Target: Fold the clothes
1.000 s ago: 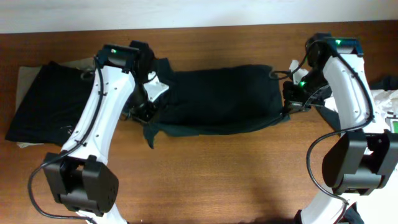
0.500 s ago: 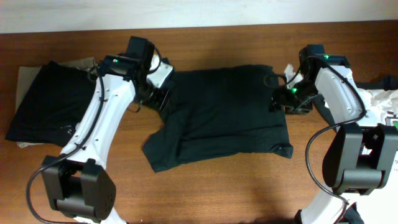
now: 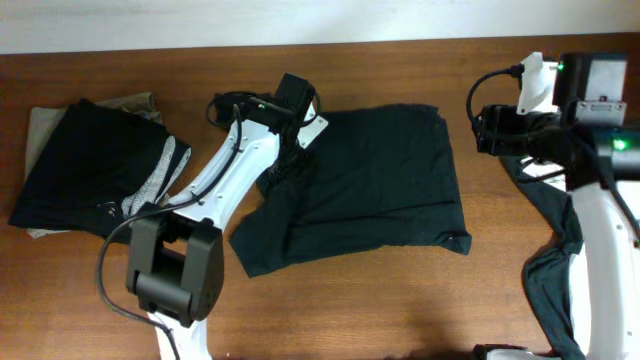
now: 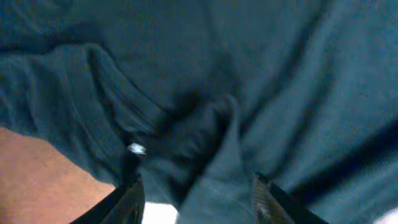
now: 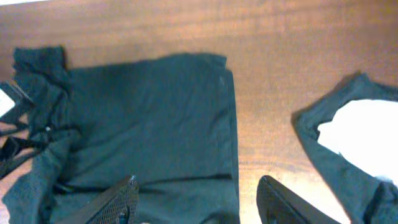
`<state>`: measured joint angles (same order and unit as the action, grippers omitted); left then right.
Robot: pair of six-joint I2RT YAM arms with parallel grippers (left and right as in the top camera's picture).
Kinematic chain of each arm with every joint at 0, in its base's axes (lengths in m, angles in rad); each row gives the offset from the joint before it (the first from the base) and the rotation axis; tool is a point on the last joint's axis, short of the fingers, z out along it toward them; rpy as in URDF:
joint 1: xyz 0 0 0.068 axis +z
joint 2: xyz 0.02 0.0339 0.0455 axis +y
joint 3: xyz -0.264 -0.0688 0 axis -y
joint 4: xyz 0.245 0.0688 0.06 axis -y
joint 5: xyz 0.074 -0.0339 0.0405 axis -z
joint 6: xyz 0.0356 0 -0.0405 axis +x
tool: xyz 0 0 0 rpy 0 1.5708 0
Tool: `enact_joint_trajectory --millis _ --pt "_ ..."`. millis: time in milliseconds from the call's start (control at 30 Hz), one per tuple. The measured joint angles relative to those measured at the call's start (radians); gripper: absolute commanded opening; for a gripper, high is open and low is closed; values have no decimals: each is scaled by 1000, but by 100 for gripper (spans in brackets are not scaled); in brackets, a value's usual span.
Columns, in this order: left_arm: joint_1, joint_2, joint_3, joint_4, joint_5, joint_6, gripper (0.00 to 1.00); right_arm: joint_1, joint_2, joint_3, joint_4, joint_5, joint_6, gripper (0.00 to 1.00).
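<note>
A black T-shirt (image 3: 370,190) lies folded in the middle of the table, its left end bunched and a sleeve flap sticking out at the lower left. My left gripper (image 3: 291,150) hovers over that bunched left end. In the left wrist view its fingers (image 4: 132,200) stand apart and open, a ridge of the shirt's fabric (image 4: 211,143) rising between them. My right gripper (image 3: 484,130) hangs open just right of the shirt's right edge. The right wrist view shows its gripper (image 5: 202,198) empty above the shirt (image 5: 143,112).
A stack of folded clothes (image 3: 90,170), black on top with grey and beige under it, lies at the left. Another dark garment (image 3: 552,262) lies crumpled at the right edge under my right arm, showing white inside (image 5: 360,124). Bare wooden table (image 3: 400,300) runs along the front.
Both grippers opened and let go of the shirt, which dropped flat and wider on the table. The right gripper rose well up; the left moved right over the shirt's left end.
</note>
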<state>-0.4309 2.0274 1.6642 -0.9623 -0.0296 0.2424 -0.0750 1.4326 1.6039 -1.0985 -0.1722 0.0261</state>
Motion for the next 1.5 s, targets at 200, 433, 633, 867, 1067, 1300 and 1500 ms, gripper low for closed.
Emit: enact_joint_trajectory --millis 200,433,633,867,1067,1300,1500 --pt "-61 111 2 -2 -93 28 0 0 66 -18 -16 8 4 66" --pt "106 111 17 -311 -342 -268 0 0 101 -45 -10 10 28 65" --pt "281 111 17 -375 -371 -343 44 0 436 -220 90 -33 55 34" --pt "283 15 80 -413 -318 -337 50 -1 524 -361 262 -50 103 9" --pt "233 -93 94 -119 140 -132 43 -2 509 -387 204 86 247 4" --pt "3 129 80 144 -130 2 54 -3 507 -389 183 106 283 4" --pt "-5 197 79 246 -374 5 28 -3 507 -390 182 108 285 4"
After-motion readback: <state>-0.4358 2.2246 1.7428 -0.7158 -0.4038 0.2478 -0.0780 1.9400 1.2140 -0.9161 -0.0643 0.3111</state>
